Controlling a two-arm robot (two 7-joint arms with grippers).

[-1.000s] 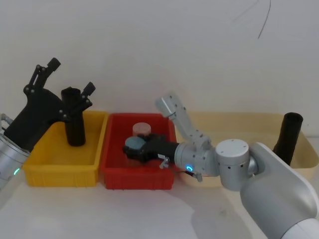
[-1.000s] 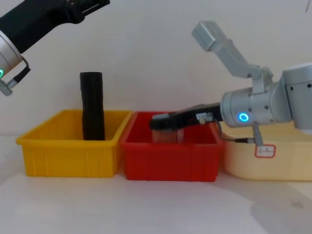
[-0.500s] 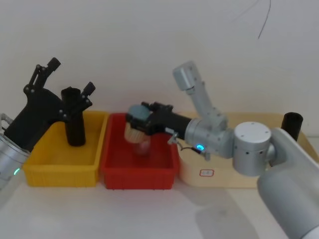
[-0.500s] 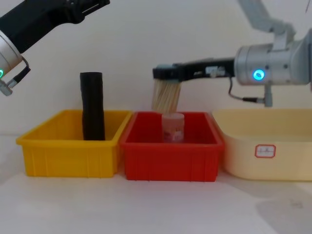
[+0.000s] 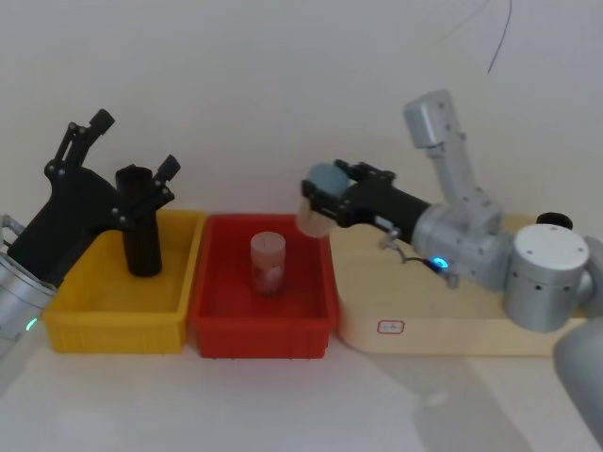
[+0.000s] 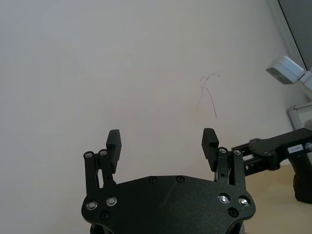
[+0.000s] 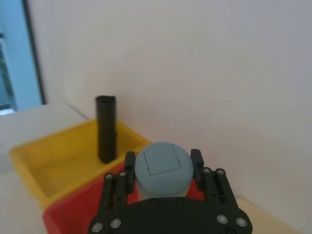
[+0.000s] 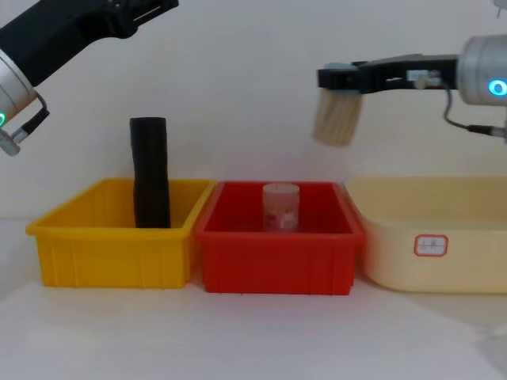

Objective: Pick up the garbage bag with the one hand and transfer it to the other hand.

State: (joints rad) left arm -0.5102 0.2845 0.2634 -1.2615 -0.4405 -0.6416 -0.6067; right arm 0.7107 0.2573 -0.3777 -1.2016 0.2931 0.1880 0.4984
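Black roll: the garbage bag [image 5: 141,224] stands upright in the yellow bin [image 5: 113,320], open end up, long axis vertical, with a slight lean in the chest view.
Left gripper: the one hand [image 5: 129,168] hangs around the top of the roll in the head view, jaws spread wide and holding nothing; whether a finger touches the roll I cannot tell.
Right gripper: the other hand [image 5: 325,201] is clamped on a blue-lidded jar [image 5: 320,202].
What has changed: over the last second the right arm has lifted that jar out of the red bin [image 5: 264,325] and swung it up and toward the cream bin [image 5: 452,330]; the jar now hangs in the air near the red bin's right edge.
What stays: a pink jar [image 5: 268,264] remains in the red bin; the roll and left gripper have not moved.
Meaning for the task: judged from this, the bag is not yet picked up, and the receiving gripper is occupied.
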